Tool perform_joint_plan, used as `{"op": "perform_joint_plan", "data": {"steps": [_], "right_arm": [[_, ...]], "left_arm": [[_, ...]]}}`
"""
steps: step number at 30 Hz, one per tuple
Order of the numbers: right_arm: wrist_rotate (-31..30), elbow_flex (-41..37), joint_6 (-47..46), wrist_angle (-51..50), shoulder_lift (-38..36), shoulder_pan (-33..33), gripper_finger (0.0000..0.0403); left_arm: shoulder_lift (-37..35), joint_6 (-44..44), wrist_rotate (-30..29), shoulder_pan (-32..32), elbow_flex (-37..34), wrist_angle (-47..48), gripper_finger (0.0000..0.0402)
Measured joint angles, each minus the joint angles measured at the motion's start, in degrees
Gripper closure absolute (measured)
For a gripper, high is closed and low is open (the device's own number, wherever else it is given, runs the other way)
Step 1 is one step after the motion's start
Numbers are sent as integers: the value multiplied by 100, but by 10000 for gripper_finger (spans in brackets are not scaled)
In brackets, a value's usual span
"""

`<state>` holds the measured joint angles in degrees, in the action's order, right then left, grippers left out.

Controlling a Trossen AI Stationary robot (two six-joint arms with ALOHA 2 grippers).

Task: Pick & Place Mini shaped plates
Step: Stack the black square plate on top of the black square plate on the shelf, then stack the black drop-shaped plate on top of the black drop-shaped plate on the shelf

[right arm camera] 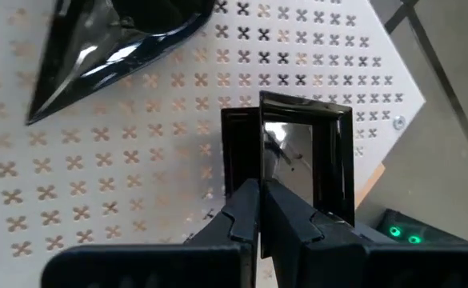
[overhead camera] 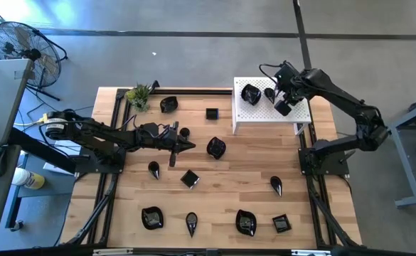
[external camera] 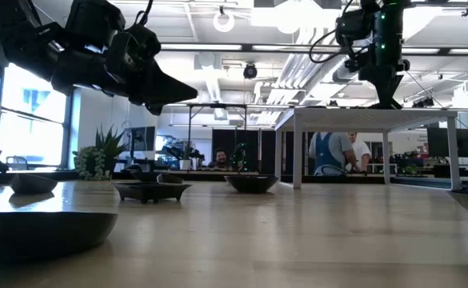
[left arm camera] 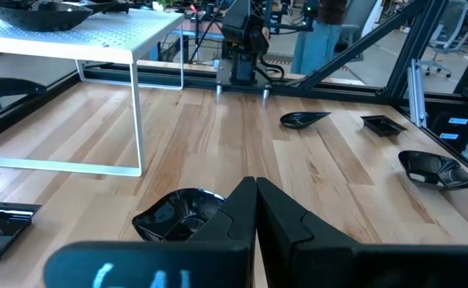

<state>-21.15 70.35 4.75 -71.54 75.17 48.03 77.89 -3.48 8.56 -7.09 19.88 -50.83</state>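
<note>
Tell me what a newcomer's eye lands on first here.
The white perforated platform at the table's far right stands out, with the right gripper shut on a square black plate above it, beside a teardrop plate. Across the wooden table, scattered glossy black plates surround the left gripper, hovering mid-table, shut and empty.

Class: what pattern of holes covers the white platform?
Small cross-shaped cutouts in rows across the white platform; clearest in the right wrist view.

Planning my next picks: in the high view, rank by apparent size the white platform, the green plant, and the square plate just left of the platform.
1. White platform
2. Green plant
3. Square plate
</note>
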Motion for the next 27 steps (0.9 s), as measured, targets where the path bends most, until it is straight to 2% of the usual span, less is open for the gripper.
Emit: {"op": "perform_joint_plan", "data": {"steps": [4,12,17,21,27], "right_arm": [[6,0,7,29,18,-5,382],[11,5,4,-5,18,-17,315],[83,229,-18,-200,5,-21,296],[359,349,-175,-311,-260,-237,311],[1231,-372,-699,703,-1322,-879,387]], "left_arm": [[0,-1,2,0,0,0,401],[0,-1,2,0,0,0,401],[0,-1,2,0,0,0,401],[0,-1,2,0,0,0,401],[0,14,2,-2,0,9,401]]}}
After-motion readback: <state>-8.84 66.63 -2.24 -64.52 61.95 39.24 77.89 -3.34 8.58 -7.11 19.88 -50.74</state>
